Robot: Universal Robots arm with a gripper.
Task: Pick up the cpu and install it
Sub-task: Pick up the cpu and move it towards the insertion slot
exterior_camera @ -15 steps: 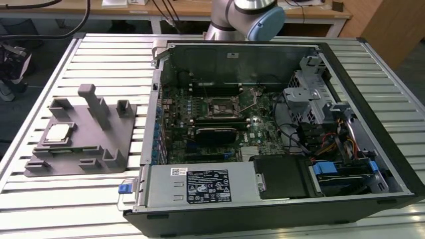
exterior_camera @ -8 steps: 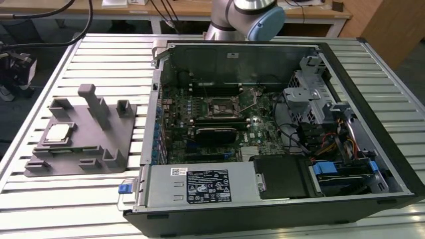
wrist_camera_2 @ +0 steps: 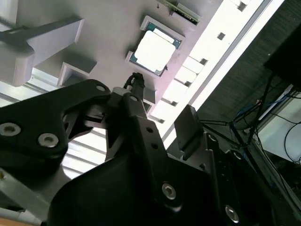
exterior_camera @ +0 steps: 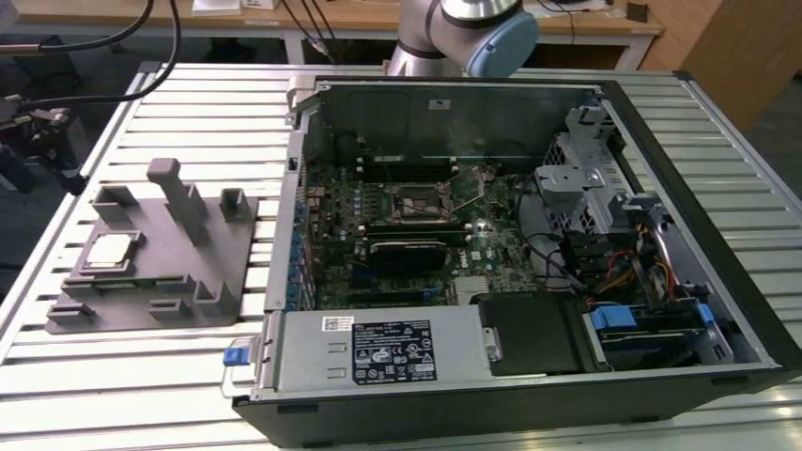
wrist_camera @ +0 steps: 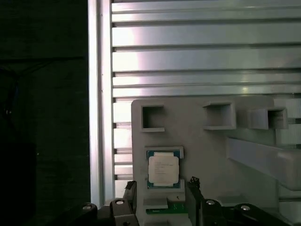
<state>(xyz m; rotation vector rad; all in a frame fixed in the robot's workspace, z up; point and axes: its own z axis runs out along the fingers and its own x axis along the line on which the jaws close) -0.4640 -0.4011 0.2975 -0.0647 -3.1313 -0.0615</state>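
Observation:
The cpu (exterior_camera: 111,249) is a small square chip with a silvery top. It lies flat in a recess of the grey plastic tray (exterior_camera: 188,282), at the exterior view's left. In both wrist views the cpu (wrist_camera: 163,169) (wrist_camera_2: 155,49) sits below my gripper (wrist_camera: 162,188) (wrist_camera_2: 162,99). The gripper is open, hovering above the chip and apart from it, with nothing between its dark fingers (wrist_camera: 193,184). The black square socket (exterior_camera: 418,199) sits mid-motherboard inside the open computer case (exterior_camera: 701,235).
The tray carries several upright grey blocks (exterior_camera: 176,193) around the chip. The arm's base (exterior_camera: 464,38) stands behind the case. A power supply (exterior_camera: 376,349) fills the case's near side. The slatted metal table (exterior_camera: 126,376) ends just beyond the tray.

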